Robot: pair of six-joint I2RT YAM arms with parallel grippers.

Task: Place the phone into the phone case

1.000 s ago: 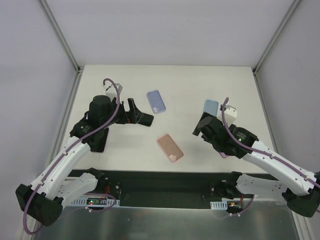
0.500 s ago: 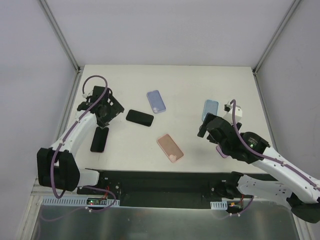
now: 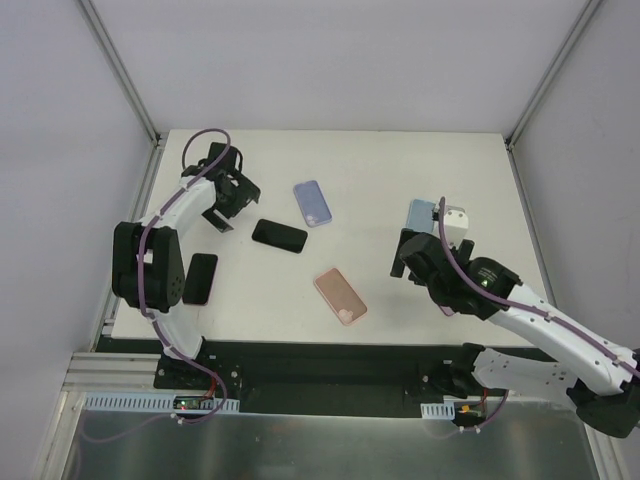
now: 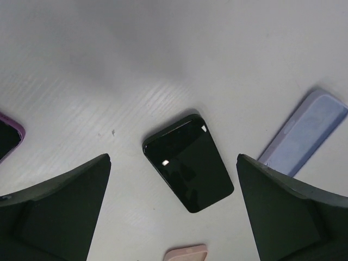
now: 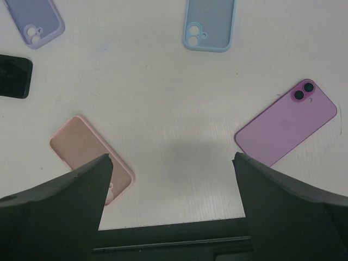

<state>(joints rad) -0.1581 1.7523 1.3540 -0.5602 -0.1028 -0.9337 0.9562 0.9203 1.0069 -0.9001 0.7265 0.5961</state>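
The left gripper and right gripper are both wide open and hold nothing, and the black phone lies flat on the table near the lilac case, so the fingers could just push it away or let it slip.

A white table fills the middle, finely ribbed up close (one small dark speck marks it). Pale walls enclose it, slanting metal posts meet its far corners, and a black rail lines the near edge.
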